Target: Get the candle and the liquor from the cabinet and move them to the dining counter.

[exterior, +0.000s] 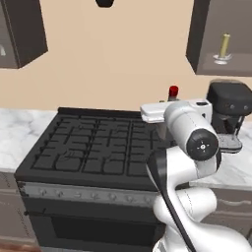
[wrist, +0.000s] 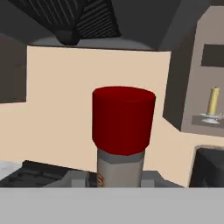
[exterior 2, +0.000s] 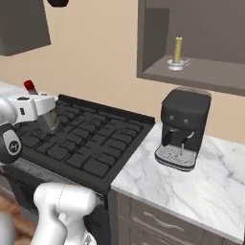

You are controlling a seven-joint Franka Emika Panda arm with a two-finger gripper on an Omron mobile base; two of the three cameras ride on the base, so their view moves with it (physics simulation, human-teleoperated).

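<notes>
Liquor (wrist: 122, 135) sits right in front of our hand camera, red cap up close, grey neck rising between our fingers, which are pinching the bottle high up. From the left base view we see that red cap (exterior: 173, 91) poking up just behind our white hand, above the back of the black stove (exterior: 93, 147). From the right base view the gripper (exterior 2: 50, 119) hangs over the stove's left side, the grey bottle body under the hand and the cap (exterior 2: 30, 86) above it. Over in the open cabinet (exterior 2: 201, 72), the candle (exterior 2: 177, 51) stands upright in its little dish on the shelf, well apart from us. Below it, the black coffee machine (exterior 2: 184, 127) rests on the small marble desk (exterior 2: 191, 186).
</notes>
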